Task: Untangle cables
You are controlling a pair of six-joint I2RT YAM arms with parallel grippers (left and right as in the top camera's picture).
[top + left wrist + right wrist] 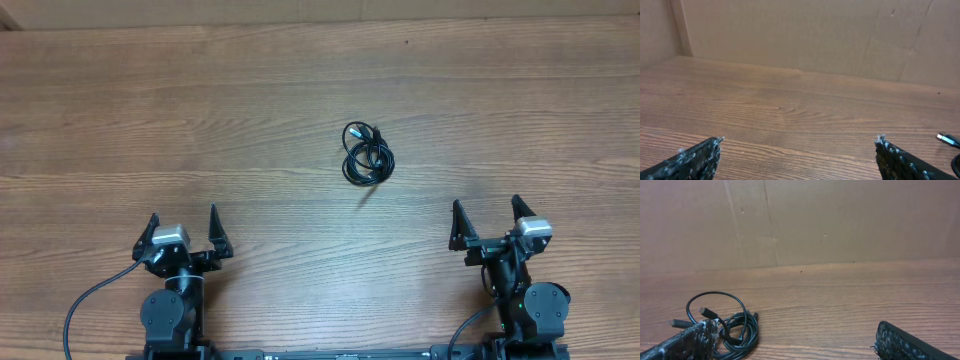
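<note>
The cables (366,154) lie bunched in a small black coil near the middle of the wooden table, with small plug ends poking out. In the right wrist view the coil of cables (735,325) sits at the lower left, partly behind my left finger. A plug end of the cables (947,139) shows at the far right edge of the left wrist view. My left gripper (185,232) stands open near the front left, well away from the coil. My right gripper (488,220) is open at the front right, nothing between its fingers.
A brown cardboard wall (805,220) stands along the far edge of the table (200,120). Thick black wires (85,305) run from the arm bases at the front edge.
</note>
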